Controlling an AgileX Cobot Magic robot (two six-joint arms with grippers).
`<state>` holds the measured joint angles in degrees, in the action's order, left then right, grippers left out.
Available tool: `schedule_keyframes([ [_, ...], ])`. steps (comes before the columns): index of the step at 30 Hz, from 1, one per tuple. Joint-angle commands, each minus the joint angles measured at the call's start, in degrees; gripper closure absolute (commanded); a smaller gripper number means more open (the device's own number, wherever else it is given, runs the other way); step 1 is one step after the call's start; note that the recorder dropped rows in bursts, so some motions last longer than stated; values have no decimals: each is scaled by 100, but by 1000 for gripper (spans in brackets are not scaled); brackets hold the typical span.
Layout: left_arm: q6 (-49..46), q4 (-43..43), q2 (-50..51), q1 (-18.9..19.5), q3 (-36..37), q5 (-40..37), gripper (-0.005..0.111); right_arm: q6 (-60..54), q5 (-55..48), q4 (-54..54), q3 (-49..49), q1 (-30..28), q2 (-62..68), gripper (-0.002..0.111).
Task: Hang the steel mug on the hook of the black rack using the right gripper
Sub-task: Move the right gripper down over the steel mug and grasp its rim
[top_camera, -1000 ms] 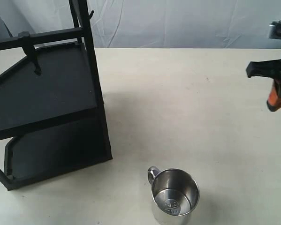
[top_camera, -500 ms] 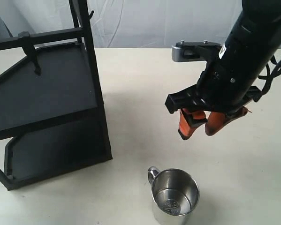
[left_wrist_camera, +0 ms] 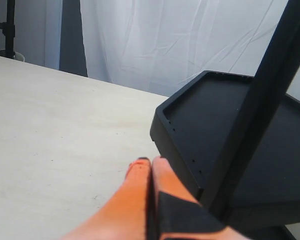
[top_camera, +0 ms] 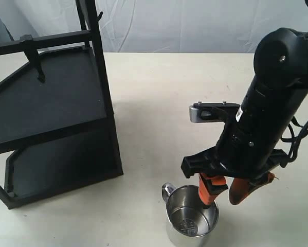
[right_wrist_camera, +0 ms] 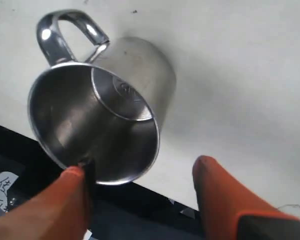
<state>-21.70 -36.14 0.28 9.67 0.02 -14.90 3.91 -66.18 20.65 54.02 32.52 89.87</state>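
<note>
The steel mug (top_camera: 191,217) stands upright on the table near the front edge, handle (top_camera: 167,189) towards the black rack (top_camera: 51,103). My right gripper (top_camera: 227,198) hangs open just above it: one orange finger (top_camera: 209,191) is at the mug's rim, the other (top_camera: 243,190) outside, to the right. In the right wrist view the mug (right_wrist_camera: 109,110) shows its emblem and looped handle (right_wrist_camera: 69,30), and its near wall lies between the open fingers (right_wrist_camera: 139,167). The hook (top_camera: 34,59) hangs from the rack's upper bar. My left gripper (left_wrist_camera: 150,164) is shut and holds nothing.
The rack fills the left of the table, with a thin prong (top_camera: 100,15) high on its post. In the left wrist view its lower shelf (left_wrist_camera: 225,125) and a post (left_wrist_camera: 262,105) are close beside the fingers. A white curtain (top_camera: 195,25) hangs behind the beige table (top_camera: 195,92).
My right arm has swung in from the right edge and come down towards the front, from mid-table height to the mug's rim. The mug and rack have not moved.
</note>
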Motion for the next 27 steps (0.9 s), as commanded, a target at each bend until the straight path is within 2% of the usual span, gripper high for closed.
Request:
schedule_keyframes([
  [1,-10,-83,-28,0,-2,39,105,-52,203,52,-20,19,-21,51],
  [22,-10,-83,-28,0,-2,39,105,-67,911,60,-303,19,713,52],
  [24,-10,-83,-28,0,-2,39,105,-67,911,60,-303,19,766,56],
  [27,-10,-83,-28,0,-2,39,105,-67,900,83,-303,19,789,76],
])
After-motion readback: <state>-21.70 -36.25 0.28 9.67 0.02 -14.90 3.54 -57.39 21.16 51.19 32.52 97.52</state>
